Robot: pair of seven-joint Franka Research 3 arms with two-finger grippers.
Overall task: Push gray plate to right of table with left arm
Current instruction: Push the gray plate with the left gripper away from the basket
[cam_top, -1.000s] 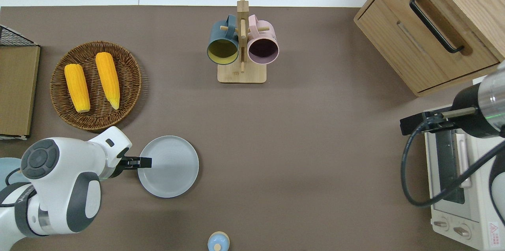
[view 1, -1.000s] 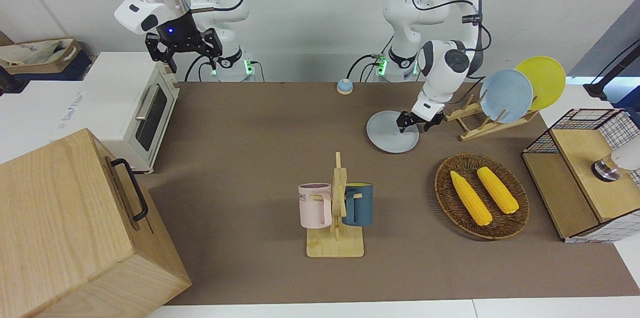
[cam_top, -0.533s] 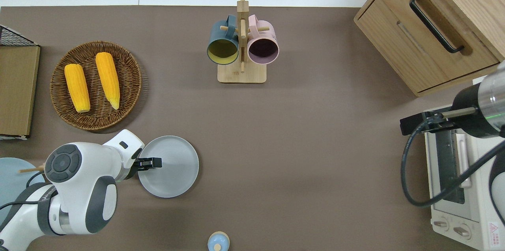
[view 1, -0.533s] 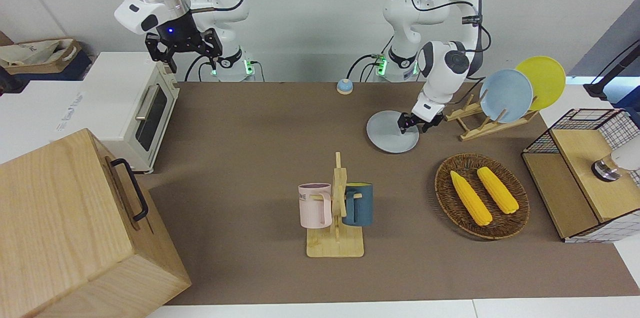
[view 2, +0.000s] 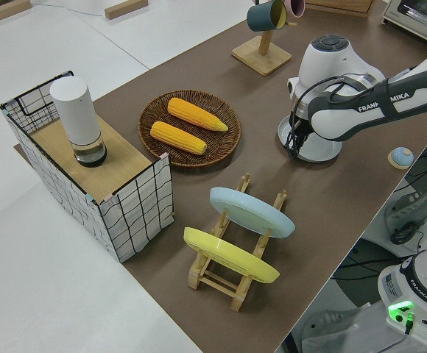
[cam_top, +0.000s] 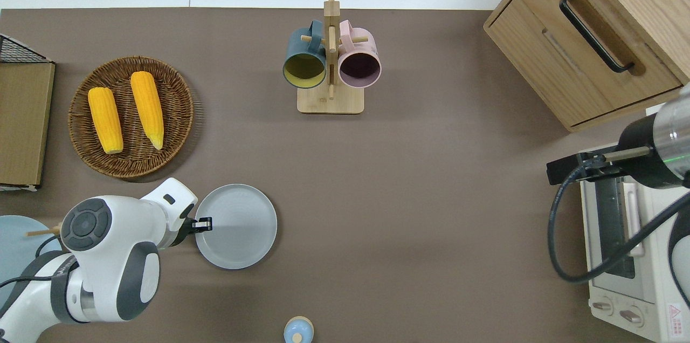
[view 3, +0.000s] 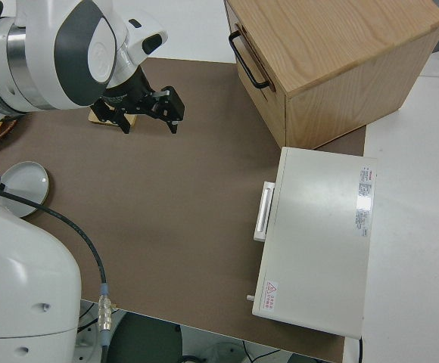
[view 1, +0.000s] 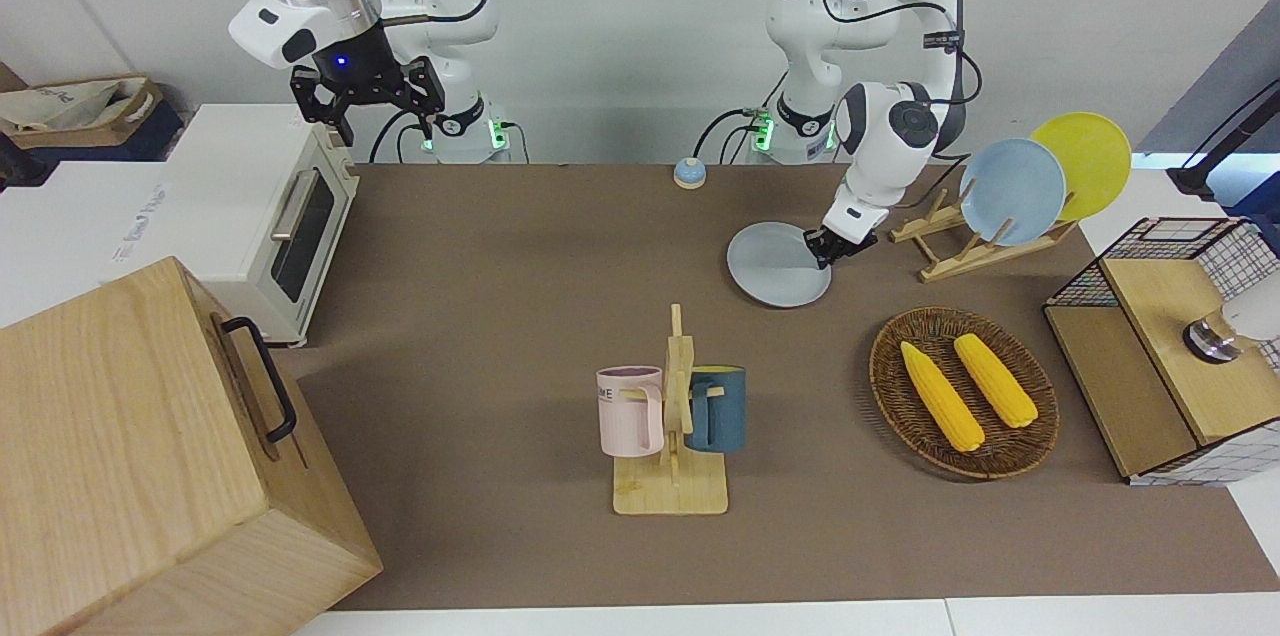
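The gray plate (cam_top: 237, 227) lies flat on the brown table (cam_top: 420, 181), near the robots and toward the left arm's end; it also shows in the front view (view 1: 778, 264) and the left side view (view 2: 318, 145). My left gripper (cam_top: 204, 223) is low at the plate's edge on the left arm's side, its tip just inside the rim; it also shows in the front view (view 1: 826, 251). My right gripper (view 3: 150, 123) is parked, open and empty.
A wicker basket (cam_top: 178, 116) with two corn cobs lies farther from the robots than the plate. A mug rack (cam_top: 330, 100) stands mid-table. A small bell (cam_top: 298, 329), a wooden cabinet (cam_top: 593, 35), a toaster oven (cam_top: 625, 246) and a rack with sky-blue and yellow plates (view 1: 1010, 191) are around.
The left gripper has turned and settled at the plate's edge. The gray plate has slid a little toward the right arm's end. The right arm has not moved.
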